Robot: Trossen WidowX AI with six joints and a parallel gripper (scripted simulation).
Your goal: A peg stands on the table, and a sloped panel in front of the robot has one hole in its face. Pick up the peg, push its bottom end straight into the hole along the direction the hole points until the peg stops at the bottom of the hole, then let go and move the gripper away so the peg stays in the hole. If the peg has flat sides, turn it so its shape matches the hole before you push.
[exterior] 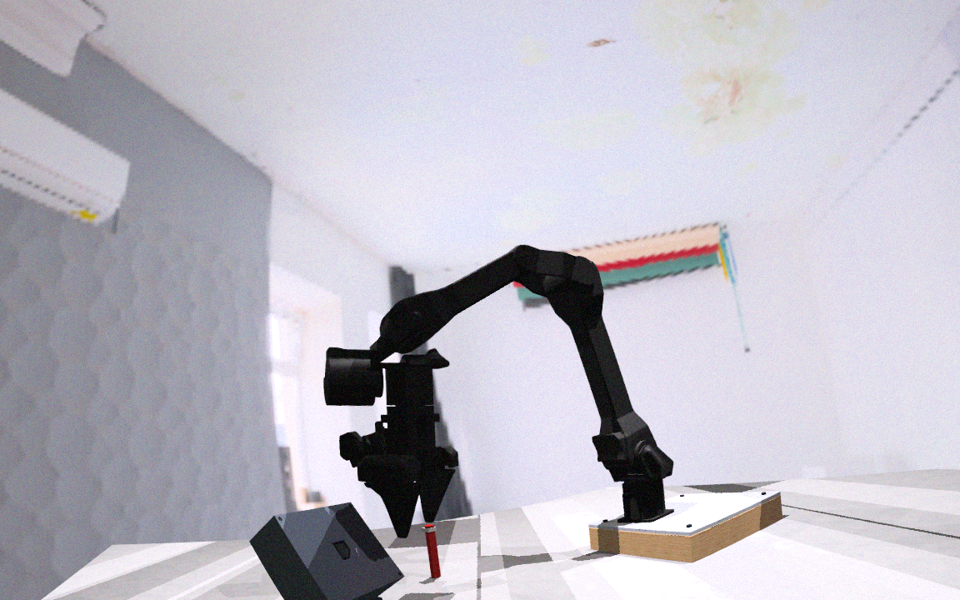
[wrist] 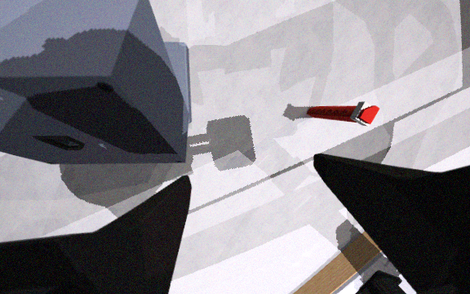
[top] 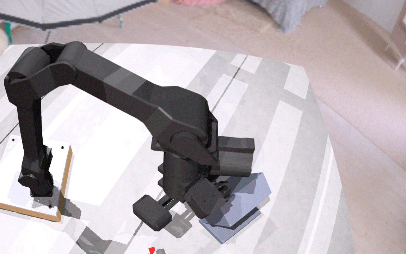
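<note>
A red flat-sided peg (top: 151,250) (exterior: 432,553) (wrist: 333,113) with a pale band near its top stands upright on the table. The blue-grey sloped panel (top: 248,195) (exterior: 319,529) (wrist: 23,122) has one angular hole (exterior: 341,550) (wrist: 61,142) in its face; the gripper and arm hide the hole in the top view. My gripper (exterior: 416,528) (wrist: 252,170) is open and empty, pointing down above the table. In the wrist view the peg lies beyond the right fingertip and the panel beyond the left one. The fingers are not touching the peg.
The arm's base stands on a white-topped wooden board (top: 66,176) (exterior: 643,546) (wrist: 325,271) with screws at its corners. The panel rests on a blue-grey foot plate (top: 221,237), close to the gripper. Shadows of the arm fall across the table.
</note>
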